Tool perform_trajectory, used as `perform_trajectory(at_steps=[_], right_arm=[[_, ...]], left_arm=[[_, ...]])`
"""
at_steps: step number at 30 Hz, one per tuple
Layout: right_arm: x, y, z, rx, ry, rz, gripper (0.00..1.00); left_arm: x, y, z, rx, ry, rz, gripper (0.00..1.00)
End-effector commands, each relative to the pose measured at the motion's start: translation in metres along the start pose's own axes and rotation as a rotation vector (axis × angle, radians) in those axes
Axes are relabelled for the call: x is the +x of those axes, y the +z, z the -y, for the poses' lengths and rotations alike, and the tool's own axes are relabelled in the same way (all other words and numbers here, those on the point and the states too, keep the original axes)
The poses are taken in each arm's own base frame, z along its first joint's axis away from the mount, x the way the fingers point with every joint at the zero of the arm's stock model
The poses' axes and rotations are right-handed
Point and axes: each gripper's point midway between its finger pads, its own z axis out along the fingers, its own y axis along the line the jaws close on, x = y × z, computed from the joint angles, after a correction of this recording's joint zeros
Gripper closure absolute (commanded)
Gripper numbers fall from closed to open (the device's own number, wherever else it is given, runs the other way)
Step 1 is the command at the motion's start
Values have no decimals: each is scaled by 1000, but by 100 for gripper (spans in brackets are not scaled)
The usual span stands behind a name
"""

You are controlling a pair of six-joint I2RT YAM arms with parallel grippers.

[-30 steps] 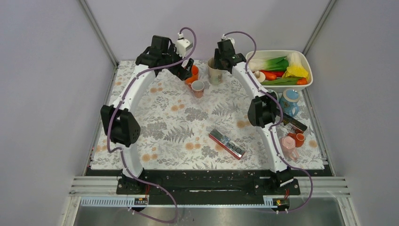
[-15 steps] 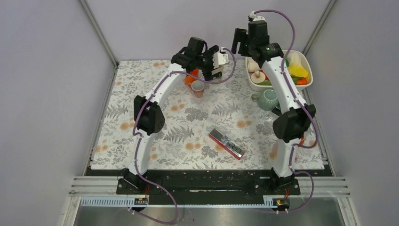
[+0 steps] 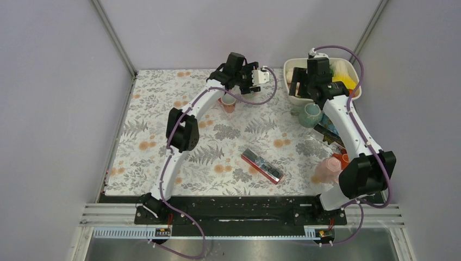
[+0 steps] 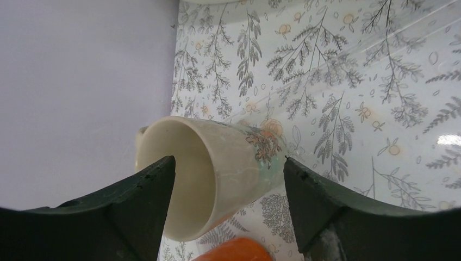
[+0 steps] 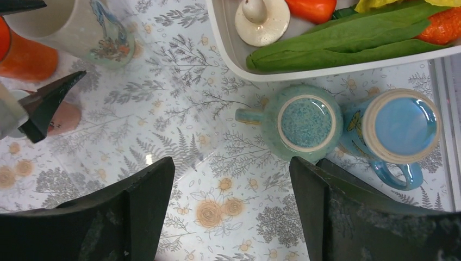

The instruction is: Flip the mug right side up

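A cream mug with a flower print sits between the jaws of my left gripper, its open mouth turned toward the wrist camera. The right pad touches its wall and the left finger covers its rim. In the right wrist view the same cream mug shows its mouth upward, with a left finger beside it. My right gripper hangs open over bare cloth, holding nothing. From above, the left gripper hides the mug, and the right gripper is near the tub.
A teal mug and a blue mug stand upside down by the white tub of toy vegetables. An orange cup and a pink cup crowd the cream mug. A red-and-black box lies mid-table.
My right gripper let go of the cream mug, opened and swung right toward the tub. My left gripper moved right onto the mug and narrowed its jaws round it.
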Motion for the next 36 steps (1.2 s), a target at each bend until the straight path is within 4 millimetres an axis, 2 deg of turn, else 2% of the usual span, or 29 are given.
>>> perform_trajectory(at_steps=[1,10,15,19,23,36], right_arm=[[-22,-26,9,19,-10,111,13],[-21,-34,20,55,-20,121,13],[-18,-35,22,61,-32,114,13],[-18,-35,22,61,-34,111,13],[-17,-35,23,65,-41,108,13],[-12,-34,27,77,-61,95,13]], left_arm=[[-5,4,-23,-88,113,1,26],[16,9,-11,-58,148,-48,37],[25,6,-17,-85,116,-53,40],[32,4,-28,-125,114,-62,52],[35,-1,-40,-163,93,-47,53],[58,-6,-53,-194,158,-93,56]])
